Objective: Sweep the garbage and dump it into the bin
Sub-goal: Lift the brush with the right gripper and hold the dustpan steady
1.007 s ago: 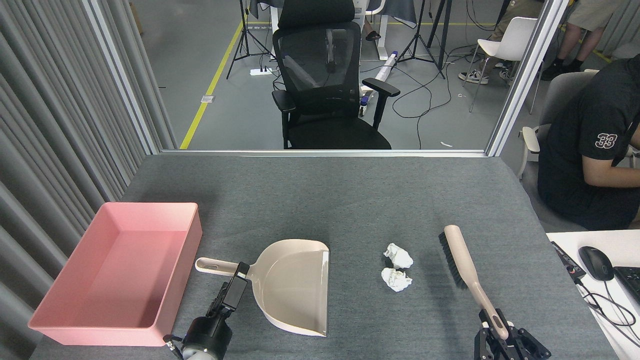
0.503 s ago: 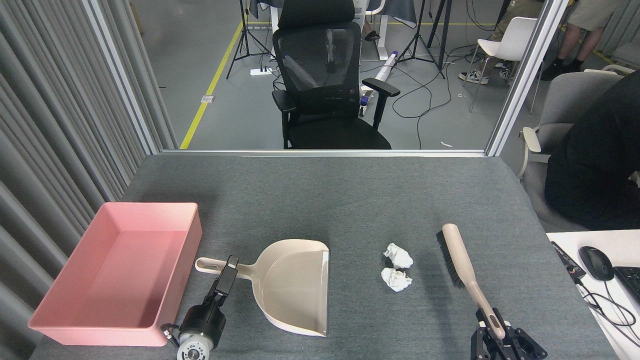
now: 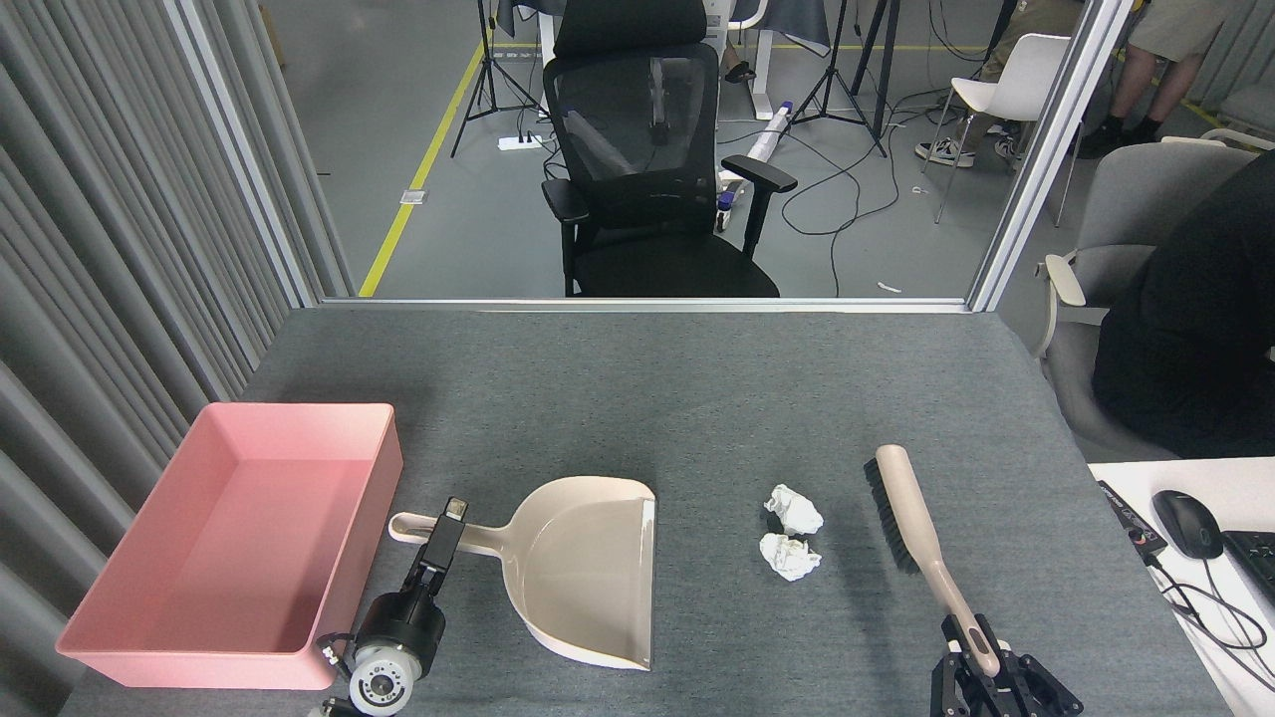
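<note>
- The robot stood ready at a grey felt-covered table [image 3: 637, 398], with the sweeping step not yet begun: both paper wads [image 3: 792, 533] lay loose on the cloth, between dustpan and brush and touching neither.
- The right gripper [image 3: 981, 662], at the near right edge, was clenched on the handle of the brush [image 3: 911, 523], whose dark bristles faced left toward the garbage.
- The left gripper [image 3: 448, 523] sat at the dustpan handle [image 3: 423, 528]; whether its jaws had closed on it could not be told from this angle.
- The beige dustpan [image 3: 588, 568], smooth moulded plastic with a flat open lip, faced right toward the wads.
- The bin [image 3: 374, 468], a shallow pink plastic tray with sloping walls, lay empty at the near left, just beside the pan handle.
- By the look of it, the next move called for the left gripper to have hold of the pan handle, ahead of a leftward stroke of the brush, pushing the light, crumpled wads over the lip while the pan was held steady.
</note>
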### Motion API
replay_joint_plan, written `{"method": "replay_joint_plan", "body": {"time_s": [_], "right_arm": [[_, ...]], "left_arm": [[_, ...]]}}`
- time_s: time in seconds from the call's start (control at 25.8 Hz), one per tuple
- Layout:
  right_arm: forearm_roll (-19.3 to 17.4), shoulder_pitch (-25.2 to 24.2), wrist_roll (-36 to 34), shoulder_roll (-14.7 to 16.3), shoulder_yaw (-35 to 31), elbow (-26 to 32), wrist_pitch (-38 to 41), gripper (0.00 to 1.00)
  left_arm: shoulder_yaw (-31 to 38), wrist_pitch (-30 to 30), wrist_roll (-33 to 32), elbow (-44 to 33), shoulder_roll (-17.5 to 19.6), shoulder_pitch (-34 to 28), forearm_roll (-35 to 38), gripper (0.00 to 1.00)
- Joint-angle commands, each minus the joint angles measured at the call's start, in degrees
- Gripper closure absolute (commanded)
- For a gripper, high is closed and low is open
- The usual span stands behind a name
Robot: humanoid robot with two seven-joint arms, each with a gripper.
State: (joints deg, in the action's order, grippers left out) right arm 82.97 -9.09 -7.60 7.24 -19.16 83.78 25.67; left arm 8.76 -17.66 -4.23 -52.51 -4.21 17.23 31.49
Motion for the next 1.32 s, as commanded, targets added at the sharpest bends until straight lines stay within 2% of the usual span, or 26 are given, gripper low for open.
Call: {"method": "replay_joint_plan", "body": {"time_s": [0.0,0.04,0.12,0.23,0.5,0.62,0.93,1.05,1.24,1.28], "right_arm": [[0.0,-0.1,0.2,0.0,0.0,0.1,0.1,0.97],[0.0,-0.1,0.2,0.0,0.0,0.2,0.0,0.97],[0.0,-0.1,0.2,0.0,0.0,0.2,0.1,0.97],[0.0,-0.1,0.2,-0.1,0.0,0.2,0.1,0.96],[0.0,-0.1,0.2,-0.1,0.0,0.4,0.1,0.95],[0.0,-0.2,0.2,0.0,0.0,0.7,0.1,0.95],[0.0,-0.3,0.2,-0.1,0.0,0.9,0.0,0.95],[0.0,-0.8,0.1,-0.1,0.0,0.9,0.1,0.95],[0.0,-0.8,-0.2,-0.4,0.0,0.9,0.0,0.95],[0.0,-0.9,-0.2,-0.7,0.0,0.9,0.0,0.95]], "left_arm": [[1.0,-1.1,0.0,1.5,-0.1,0.3,-0.1,0.02],[1.3,-1.2,-0.1,1.8,-0.1,0.3,-0.1,0.03],[2.2,-1.3,-0.1,2.0,-0.3,0.3,-0.2,0.14],[3.6,-1.4,-0.1,2.0,-0.5,0.7,-0.3,0.2],[5.2,-2.3,0.2,4.6,-0.5,1.8,-0.2,0.25],[6.7,-4.0,-0.1,4.7,-0.7,1.8,-0.2,0.39],[7.8,-4.7,-0.8,4.4,-0.7,1.8,-0.3,0.56],[9.6,-6.7,-3.9,4.5,-2.2,1.8,-0.4,0.75],[11.4,-8.4,-5.0,4.8,-3.1,1.8,-0.3,0.8],[11.5,-9.7,-5.1,4.8,-3.1,1.8,-0.3,0.84]]}}
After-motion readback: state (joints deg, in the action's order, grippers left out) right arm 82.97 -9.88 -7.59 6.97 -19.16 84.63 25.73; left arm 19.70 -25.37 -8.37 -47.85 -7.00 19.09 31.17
